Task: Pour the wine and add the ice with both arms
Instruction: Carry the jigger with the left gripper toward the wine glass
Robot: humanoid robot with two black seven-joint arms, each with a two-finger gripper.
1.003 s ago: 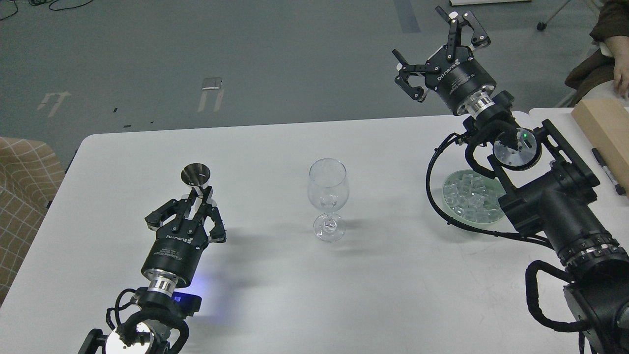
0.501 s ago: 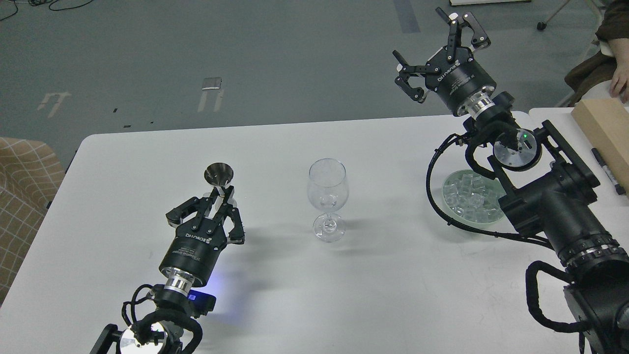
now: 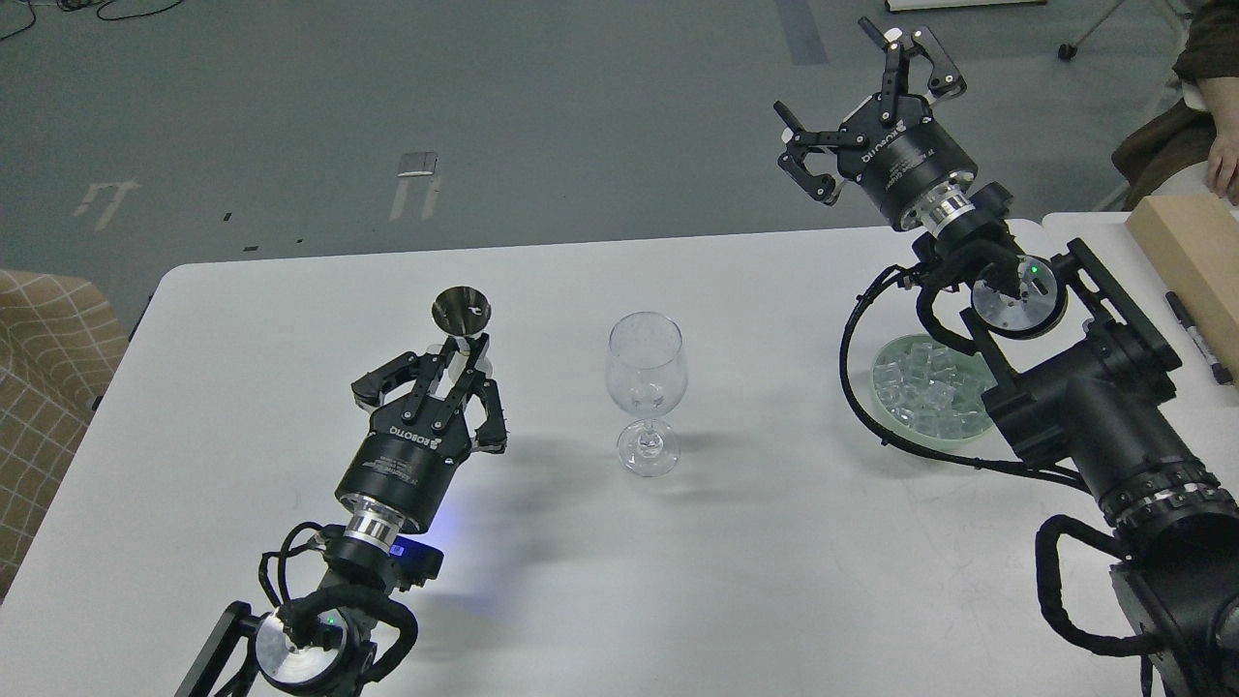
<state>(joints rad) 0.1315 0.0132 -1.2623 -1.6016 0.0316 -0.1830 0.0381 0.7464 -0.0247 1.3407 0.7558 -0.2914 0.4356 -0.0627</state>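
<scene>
Nearest, low on the left, the left arm (image 3: 319, 620) reaching up over the white table (image 3: 736, 581), blue glow under its wrist. At its far end the left gripper (image 3: 453, 366), fingers pinched around the narrow waist of a small metal measuring cup (image 3: 461, 315), cup held upright above the tabletop, open mouth facing up. Just right of it, near but apart, an empty-looking wine glass (image 3: 646, 387) standing upright near the middle of the table; no wine to be made out in glass or cup. On the right, the bulky right arm (image 3: 1094, 407) rising from the lower corner, partly covering a shallow glass dish (image 3: 895, 407) heaped with the ice (image 3: 920, 387), many small clear cubes, dish well apart from the glass. Farther back, beyond the table's far edge and above the grey floor (image 3: 484, 97), the right gripper (image 3: 861, 106), fingers spread wide, holding nothing. Far right, a wooden box (image 3: 1186, 252) and a black marker (image 3: 1198, 337) at the table's edge.
</scene>
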